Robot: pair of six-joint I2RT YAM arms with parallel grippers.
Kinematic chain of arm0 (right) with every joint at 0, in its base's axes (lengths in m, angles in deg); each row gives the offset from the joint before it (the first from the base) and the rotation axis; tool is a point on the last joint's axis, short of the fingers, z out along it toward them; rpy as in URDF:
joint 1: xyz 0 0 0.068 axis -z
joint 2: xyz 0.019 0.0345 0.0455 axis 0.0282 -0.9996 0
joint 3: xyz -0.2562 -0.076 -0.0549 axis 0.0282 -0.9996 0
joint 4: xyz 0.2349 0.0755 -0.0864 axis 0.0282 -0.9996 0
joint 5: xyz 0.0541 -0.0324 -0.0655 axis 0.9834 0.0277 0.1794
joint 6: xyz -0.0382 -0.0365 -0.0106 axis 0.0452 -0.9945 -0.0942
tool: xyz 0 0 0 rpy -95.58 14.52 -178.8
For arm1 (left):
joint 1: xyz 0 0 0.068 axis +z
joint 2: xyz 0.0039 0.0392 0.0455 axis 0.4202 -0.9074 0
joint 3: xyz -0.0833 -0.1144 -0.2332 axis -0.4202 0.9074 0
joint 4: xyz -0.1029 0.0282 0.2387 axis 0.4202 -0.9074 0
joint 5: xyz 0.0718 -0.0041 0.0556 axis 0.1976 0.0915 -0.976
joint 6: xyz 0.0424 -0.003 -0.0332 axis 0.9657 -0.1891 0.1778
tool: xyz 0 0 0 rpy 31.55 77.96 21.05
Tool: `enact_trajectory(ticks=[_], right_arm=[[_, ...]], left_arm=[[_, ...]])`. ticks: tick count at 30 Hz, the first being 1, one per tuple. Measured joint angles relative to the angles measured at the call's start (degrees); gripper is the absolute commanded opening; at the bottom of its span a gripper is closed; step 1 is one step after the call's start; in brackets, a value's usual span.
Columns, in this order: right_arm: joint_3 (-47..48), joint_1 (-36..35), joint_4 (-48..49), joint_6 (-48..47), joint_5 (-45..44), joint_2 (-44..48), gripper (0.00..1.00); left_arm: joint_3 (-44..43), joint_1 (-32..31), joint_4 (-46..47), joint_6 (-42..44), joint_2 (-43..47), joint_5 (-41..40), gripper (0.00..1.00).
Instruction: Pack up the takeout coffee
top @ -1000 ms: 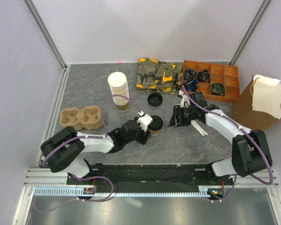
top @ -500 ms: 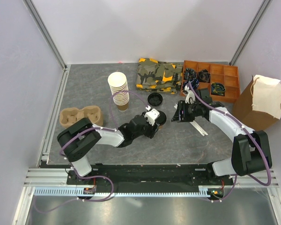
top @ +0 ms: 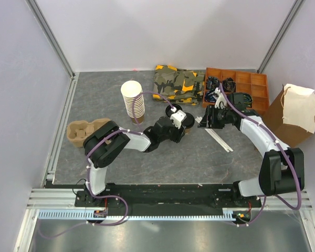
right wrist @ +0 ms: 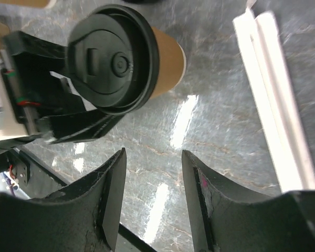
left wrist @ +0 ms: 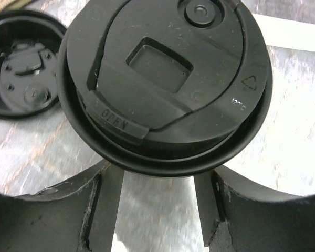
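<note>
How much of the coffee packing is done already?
Done: the takeout coffee is already lidded. In hand: the left gripper has its fingers around the cup, and the right gripper is open and empty beside it. Left: the cup isn't packed yet. The cardboard cup carrier and the brown paper bag both stand apart from it.

In the left wrist view, the takeout coffee [left wrist: 168,79] shows only its lid, which hides the cup and the tips of the left claw [left wrist: 158,184], so contact cannot be judged. The loose black lid [left wrist: 21,68] is cut off by the frame edge. In the overhead view, the contents of the orange tray [top: 252,86] are too small to identify.
</note>
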Motion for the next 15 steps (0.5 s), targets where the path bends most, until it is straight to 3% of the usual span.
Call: enact_trajectory(ticks=[7,10,12,15], right_arm=[[2.43,1.25,-0.52,-1.95,-0.04,0.26,0.57],[2.80,1.36,-0.96,-3.26,-0.11,1.68,0.60],[3.26,1.42,-1.27,-4.13,-0.20,3.41,0.61],[4.48,1.53,-1.44,-4.90,-0.66,6.67,0.64]], left_arm=[[-3.26,1.18,-1.62,-0.04,-2.32,3.65,0.78],[-1.51,1.33,-2.12,0.02,-0.76,5.86,0.93],[1.75,1.31,-2.78,0.46,2.78,7.91,1.00],[7.50,1.25,-5.77,0.72,12.17,10.62,1.00]])
